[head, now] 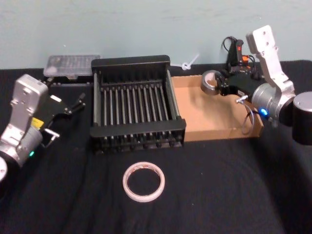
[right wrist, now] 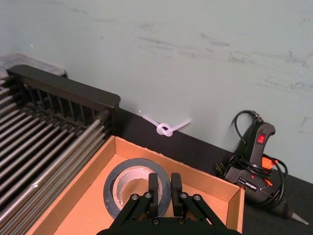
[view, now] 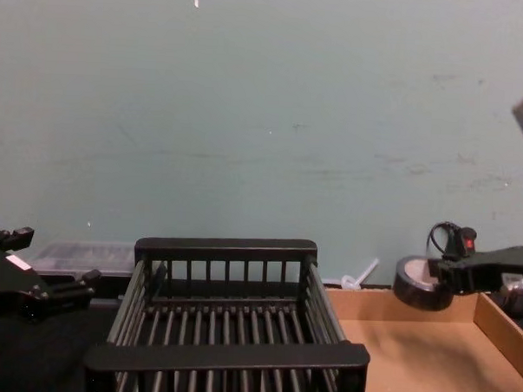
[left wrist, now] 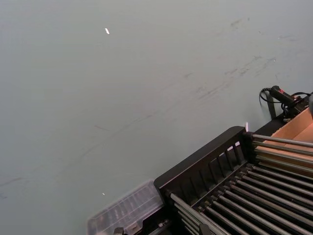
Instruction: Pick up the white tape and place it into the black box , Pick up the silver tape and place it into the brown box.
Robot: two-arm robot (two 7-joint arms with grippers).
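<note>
Right end effector [right wrist: 164, 188] clenched on the silver tape [right wrist: 128, 186], held raised over the far part of the brown box [head: 214, 117]. Left end effector [head: 73, 105] open, idle left of the black box [head: 136, 63]. White tape [head: 144, 182] lies flat on the table [head: 219, 195], in front of the black box.

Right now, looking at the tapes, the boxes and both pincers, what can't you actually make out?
- Silver tape: right wrist view, near wall hidden by the right pincer clamping it.
- Brown box: chest view, right side cut off by the frame edge.
- Left pincer: left wrist view, all but its fingertips cut off by the frame edge.
- White tape: head view, print on the core too small to read.
</note>
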